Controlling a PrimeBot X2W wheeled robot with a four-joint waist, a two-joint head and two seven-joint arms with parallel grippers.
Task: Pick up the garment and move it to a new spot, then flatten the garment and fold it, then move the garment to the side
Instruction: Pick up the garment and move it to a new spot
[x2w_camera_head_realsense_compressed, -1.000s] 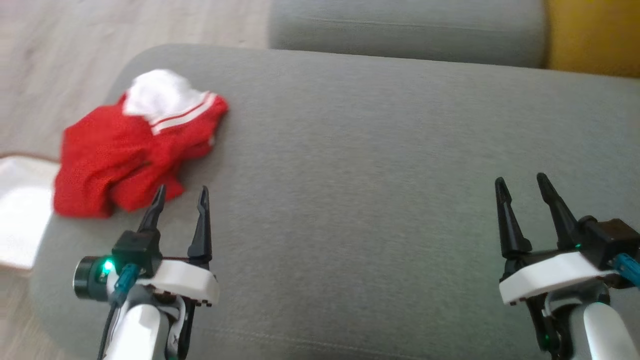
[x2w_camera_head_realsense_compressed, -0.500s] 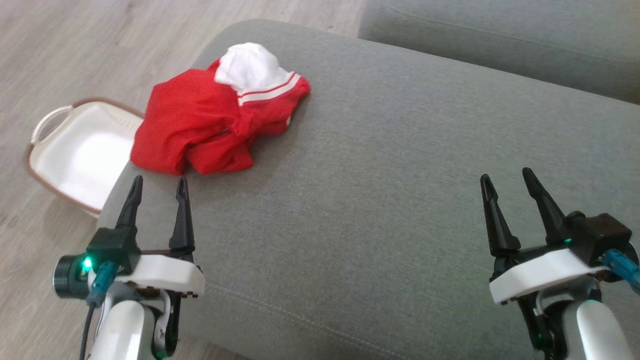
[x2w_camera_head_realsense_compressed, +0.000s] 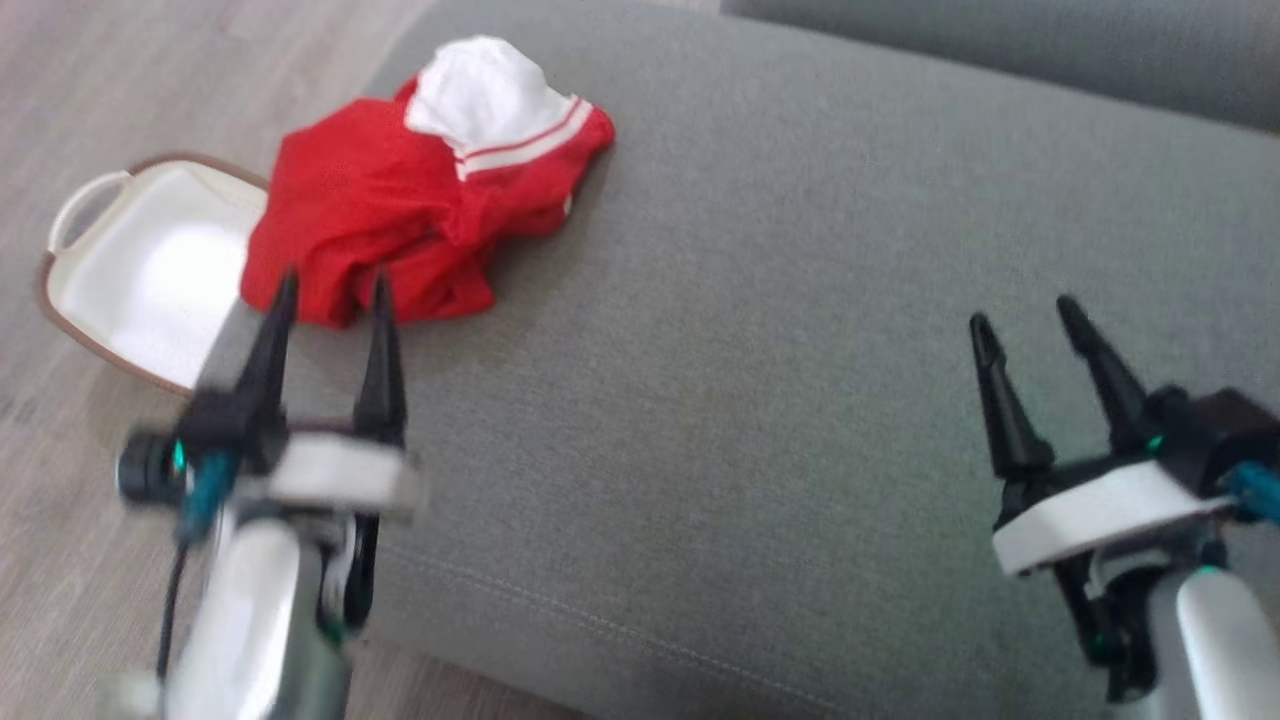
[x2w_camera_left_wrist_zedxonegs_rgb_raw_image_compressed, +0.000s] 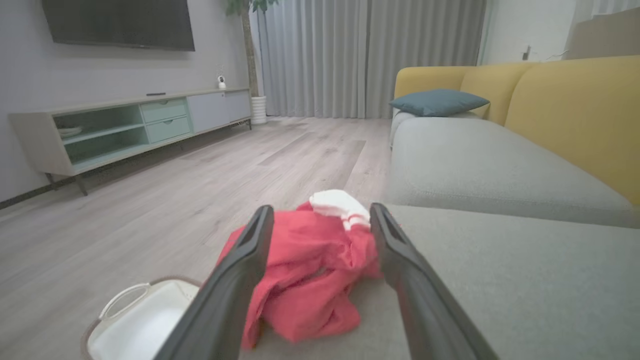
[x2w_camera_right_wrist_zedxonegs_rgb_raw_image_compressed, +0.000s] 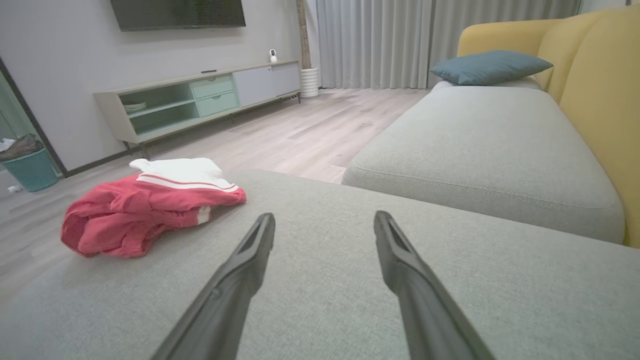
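Observation:
A crumpled red garment (x2w_camera_head_realsense_compressed: 400, 215) with a white part and white stripes lies near the far left corner of the grey sofa cushion (x2w_camera_head_realsense_compressed: 800, 350). The left wrist view has the garment (x2w_camera_left_wrist_zedxonegs_rgb_raw_image_compressed: 305, 270) straight ahead between the fingers, and the right wrist view has the garment (x2w_camera_right_wrist_zedxonegs_rgb_raw_image_compressed: 145, 207) off to the left. My left gripper (x2w_camera_head_realsense_compressed: 333, 290) is open, its tips just short of the garment's near edge, holding nothing. Over the cushion's right side my right gripper (x2w_camera_head_realsense_compressed: 1020, 315) stands open and empty, far from the garment.
A white basket (x2w_camera_head_realsense_compressed: 140, 270) with a brown rim sits on the wooden floor beside the cushion's left edge. A second grey cushion (x2w_camera_right_wrist_zedxonegs_rgb_raw_image_compressed: 480, 145), a yellow backrest (x2w_camera_right_wrist_zedxonegs_rgb_raw_image_compressed: 600, 100) and a blue pillow (x2w_camera_right_wrist_zedxonegs_rgb_raw_image_compressed: 490, 67) lie beyond. A TV cabinet (x2w_camera_right_wrist_zedxonegs_rgb_raw_image_compressed: 200, 100) stands against the wall.
The head camera has kept shifting, so the whole scene slid. My left gripper has advanced toward the garment, its tips now at the garment's near edge. The right gripper has stayed at about the same height.

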